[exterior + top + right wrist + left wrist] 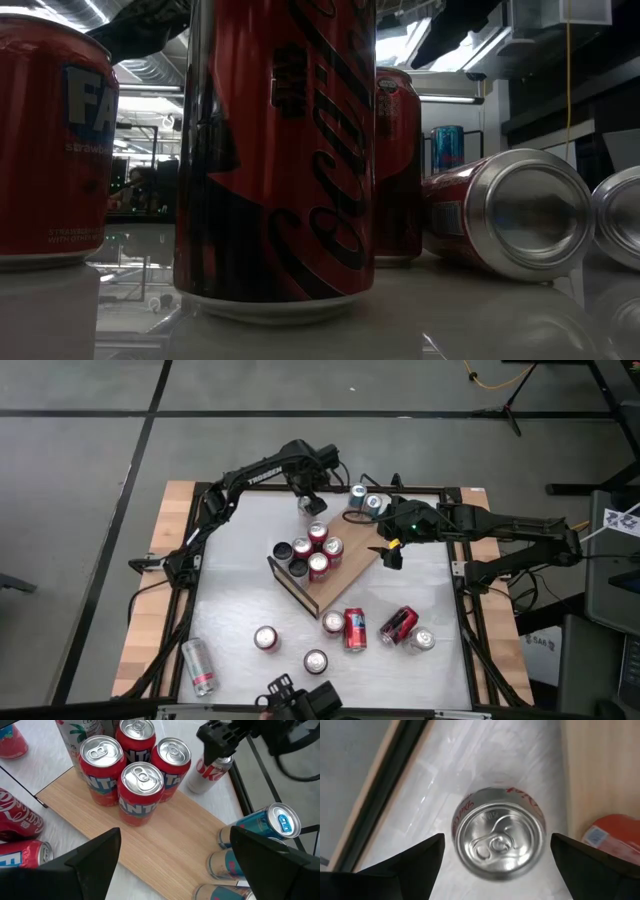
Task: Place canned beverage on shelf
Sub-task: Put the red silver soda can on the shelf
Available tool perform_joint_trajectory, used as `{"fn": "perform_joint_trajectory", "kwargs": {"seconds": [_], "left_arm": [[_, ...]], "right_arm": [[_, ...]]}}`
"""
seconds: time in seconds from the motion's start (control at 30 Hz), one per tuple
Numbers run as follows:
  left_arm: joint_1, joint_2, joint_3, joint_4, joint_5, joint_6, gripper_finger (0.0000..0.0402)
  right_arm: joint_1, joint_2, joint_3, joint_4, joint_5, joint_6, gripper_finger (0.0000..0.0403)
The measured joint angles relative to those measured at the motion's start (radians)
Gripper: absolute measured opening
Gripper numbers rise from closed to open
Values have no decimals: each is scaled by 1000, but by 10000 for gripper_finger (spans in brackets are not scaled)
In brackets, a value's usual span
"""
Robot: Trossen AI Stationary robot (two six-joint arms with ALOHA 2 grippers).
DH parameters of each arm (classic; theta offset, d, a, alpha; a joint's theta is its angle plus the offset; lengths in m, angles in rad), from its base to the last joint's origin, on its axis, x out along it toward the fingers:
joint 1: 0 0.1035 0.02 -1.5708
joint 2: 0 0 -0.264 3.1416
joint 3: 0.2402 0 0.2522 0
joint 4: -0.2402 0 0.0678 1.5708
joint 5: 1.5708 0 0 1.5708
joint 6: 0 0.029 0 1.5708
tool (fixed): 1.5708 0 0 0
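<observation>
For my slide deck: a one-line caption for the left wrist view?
Open left gripper poised above an upright silver can beside the shelf.

The shelf (335,570) lies in the middle of the tabletop (230,575). Six cans (318,550) stand on it. One can (308,507) stands on the tabletop just beside the shelf's far end.

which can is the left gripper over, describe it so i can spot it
Find the shelf, the light-wood board mid-table. Just off its far end, the open left gripper hangs over an upright silver can with red lettering, alone on the white tabletop, unlike the red cans on the board.
</observation>
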Motion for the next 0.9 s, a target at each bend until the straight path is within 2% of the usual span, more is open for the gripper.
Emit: {"fn": "perform_joint_trajectory", "kwargs": {"seconds": [0.1,0.47,0.67,0.9], "left_arm": [[0,-1,50,-28,0,1,354],[14,-125,43,-91,-2,2,354],[13,-223,42,-91,-7,27,354],[1,-382,42,-91,-11,20,354]], "right_arm": [[0,0,0,4,0,0,363],[-13,0,0,179,-2,-23,363],[-80,0,0,243,-10,-22,363],[-177,40,0,371,-94,-22,363]]}}
